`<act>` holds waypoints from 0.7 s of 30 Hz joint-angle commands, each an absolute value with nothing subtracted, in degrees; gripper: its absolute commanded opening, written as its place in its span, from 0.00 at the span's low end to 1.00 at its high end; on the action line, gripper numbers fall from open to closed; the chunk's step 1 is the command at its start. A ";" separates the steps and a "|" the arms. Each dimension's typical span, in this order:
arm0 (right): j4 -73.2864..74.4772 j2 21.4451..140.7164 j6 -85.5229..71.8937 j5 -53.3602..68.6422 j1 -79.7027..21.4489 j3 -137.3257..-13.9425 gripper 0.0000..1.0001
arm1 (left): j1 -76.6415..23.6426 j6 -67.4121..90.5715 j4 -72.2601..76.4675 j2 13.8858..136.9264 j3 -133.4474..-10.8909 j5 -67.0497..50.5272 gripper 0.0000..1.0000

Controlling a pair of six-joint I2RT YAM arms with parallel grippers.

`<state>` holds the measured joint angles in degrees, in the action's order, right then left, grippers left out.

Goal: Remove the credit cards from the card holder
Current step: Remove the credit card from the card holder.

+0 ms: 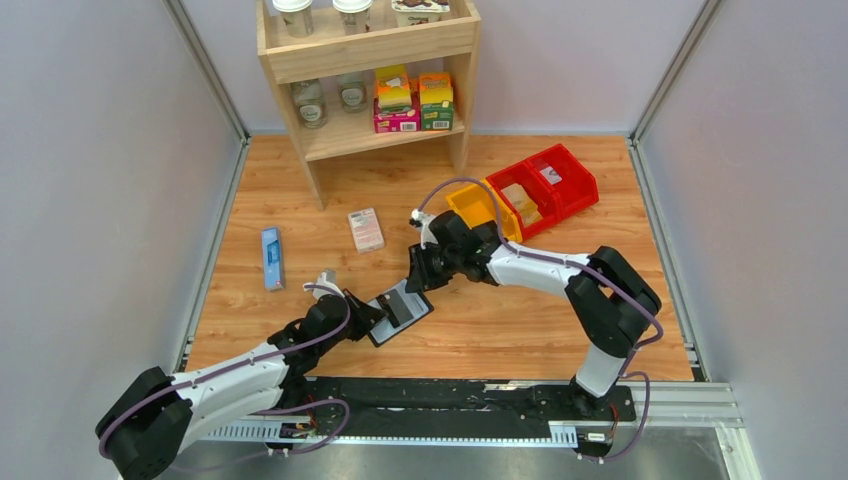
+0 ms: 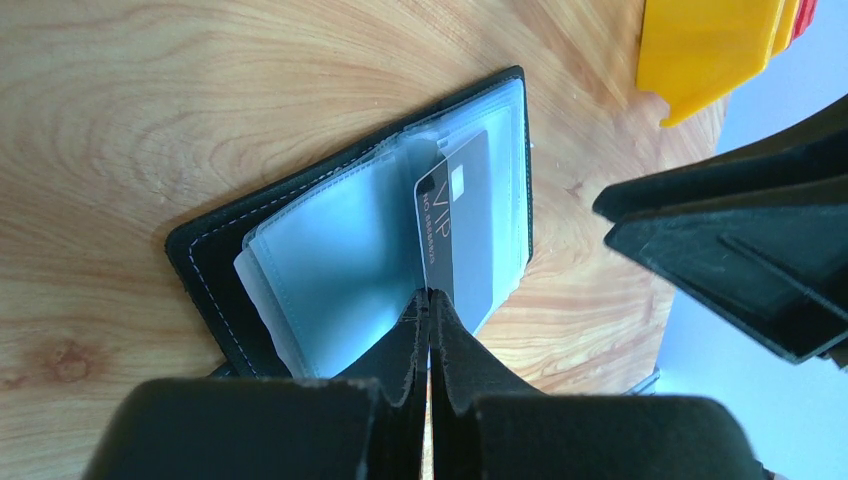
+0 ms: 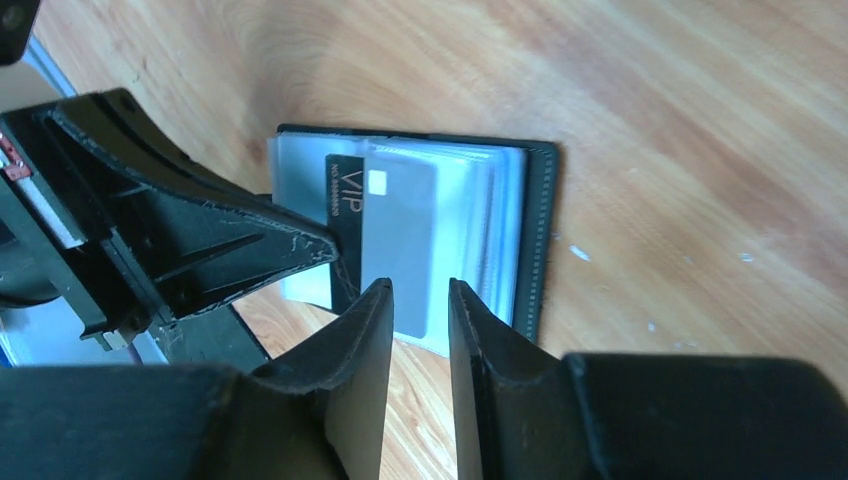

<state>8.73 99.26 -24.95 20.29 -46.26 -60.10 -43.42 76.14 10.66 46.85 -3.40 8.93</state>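
Wood-grain table (image 1: 520, 335) is carrying the card holder (image 2: 330, 255), which is lying open and flat near the centre, clear pocket leaves facing up and its black stitched border showing on some sides.

One dark credit card (image 2: 462, 230) marked "VIP" is sitting half out of a pocket, by the middle fold.

Edges and room: bare wood is lying open on the near and right sides of the holder. The pink-and-white box (image 1: 366, 229) is resting apart on the far side, the blue box (image 1: 271, 257) well to the left, and the yellow bin (image 1: 478, 205) behind the right wrist.

The left gripper (image 2: 430, 300) is reaching in low from the near left, jaws pressed together, tips touching the card's edge. Whether anything is caught between them, cannot tell.

The right gripper (image 3: 420, 300) is coming from the far right, elbow raised and wrist angled down. Its jaws are parted by a narrow gap, holding nothing, hanging just over the card's end.
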 commanded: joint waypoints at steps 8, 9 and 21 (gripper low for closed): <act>7.90 105.90 -23.38 23.91 -48.43 -63.37 0.27 | -43.59 76.29 8.44 47.02 -4.75 10.02 0.00; 8.26 106.43 -23.29 23.73 -48.43 -63.46 0.27 | -43.59 76.29 8.70 47.02 -4.75 10.02 0.00; 13.88 109.86 -23.91 22.50 -47.81 -63.46 0.22 | -43.59 76.82 12.82 47.02 -3.08 10.63 0.15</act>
<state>10.04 107.81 -24.64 24.60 -47.92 -63.02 -43.42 75.94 11.25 46.96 -3.38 9.13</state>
